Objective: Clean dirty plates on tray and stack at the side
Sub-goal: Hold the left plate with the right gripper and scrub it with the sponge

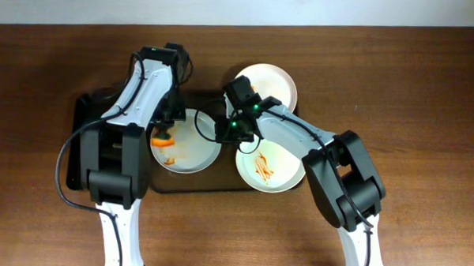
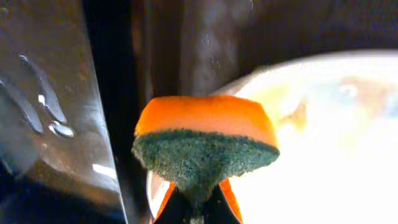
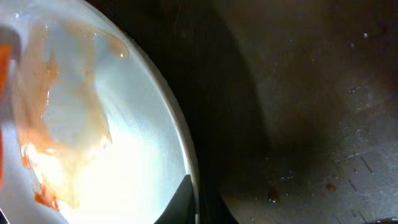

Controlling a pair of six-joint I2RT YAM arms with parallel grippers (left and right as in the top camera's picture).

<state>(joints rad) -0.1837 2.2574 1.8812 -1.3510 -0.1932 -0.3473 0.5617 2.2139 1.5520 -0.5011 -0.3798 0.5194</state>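
Sponge (image 2: 205,140) pinched in left gripper (image 2: 197,209) jaws, over smeared plate (image 1: 193,154) on tray (image 1: 82,135), right gripper (image 3: 194,206) jaws narrow, clamping that plate's rim, second dirty plate (image 1: 273,172) beside

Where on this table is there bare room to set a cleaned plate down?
Bare brown wooden table right of the three white round plates, and left of the black tray. Crowded at the centre, around the plates and the orange-green sponge.

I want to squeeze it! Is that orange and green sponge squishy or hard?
Probably squishy: the sponge narrows where the left gripper pinches it. Likely light, since that small pinch holds it up. Its green side looks rough, so probably not slippery.
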